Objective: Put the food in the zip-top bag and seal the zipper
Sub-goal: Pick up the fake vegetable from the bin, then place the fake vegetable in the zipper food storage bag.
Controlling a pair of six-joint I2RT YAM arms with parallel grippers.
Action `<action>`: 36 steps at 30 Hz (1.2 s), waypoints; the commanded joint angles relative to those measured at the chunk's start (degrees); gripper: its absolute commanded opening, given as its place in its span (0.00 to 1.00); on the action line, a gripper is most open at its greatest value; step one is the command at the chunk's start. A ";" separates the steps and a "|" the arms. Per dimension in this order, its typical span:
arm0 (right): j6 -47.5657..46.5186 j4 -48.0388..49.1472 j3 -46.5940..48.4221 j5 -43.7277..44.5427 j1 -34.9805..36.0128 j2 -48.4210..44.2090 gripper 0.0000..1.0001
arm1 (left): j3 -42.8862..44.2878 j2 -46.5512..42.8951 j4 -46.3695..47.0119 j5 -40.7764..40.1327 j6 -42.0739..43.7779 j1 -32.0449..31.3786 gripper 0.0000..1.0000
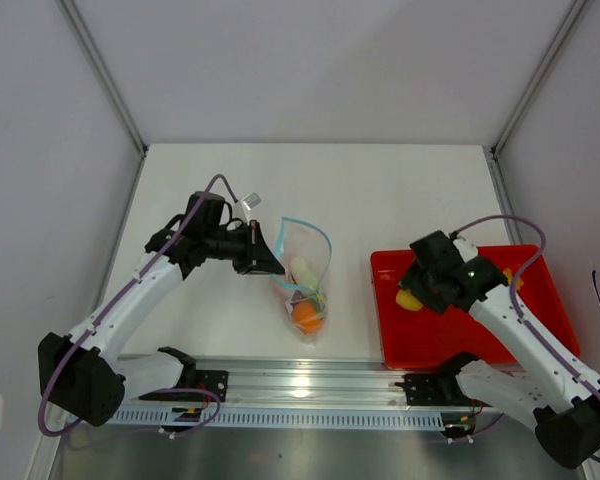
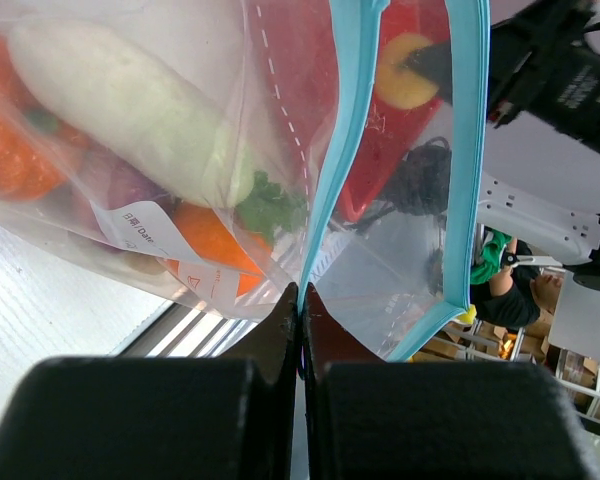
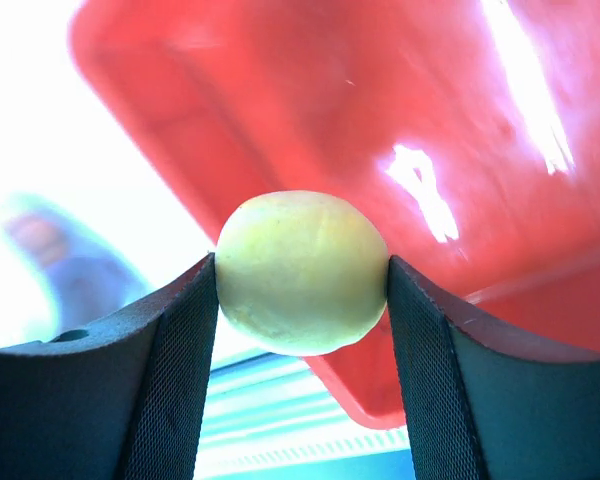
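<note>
The clear zip-top bag [image 1: 302, 278] lies mid-table with its mouth gaping. Its light-blue zipper [image 1: 318, 232] curves around the opening. Inside are an orange piece [image 1: 308, 316], a white piece [image 2: 130, 110] and other food. My left gripper [image 1: 271, 258] is shut on the bag's blue zipper edge [image 2: 325, 200] and holds that side up. My right gripper [image 1: 412, 292] is shut on a round yellow food piece [image 3: 302, 272] over the left part of the red tray [image 1: 460, 340]. The yellow piece also shows in the top view [image 1: 408, 299].
The red tray's rim [image 3: 160, 110] lies under the right gripper. A metal rail [image 1: 300, 385] runs along the table's near edge. White walls enclose the table at the back and sides.
</note>
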 commanded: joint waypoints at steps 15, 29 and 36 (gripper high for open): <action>-26.89 28.99 24.62 -22.22 8.64 4.76 0.00 | -0.48 0.65 1.72 1.76 0.29 0.35 0.01; -30.41 30.49 33.77 -17.74 21.49 19.79 0.00 | 1.27 -0.14 0.05 1.50 0.20 0.26 0.01; -30.49 28.99 33.68 -16.34 22.63 23.22 0.06 | 1.63 -1.02 -0.83 1.41 0.38 0.27 0.01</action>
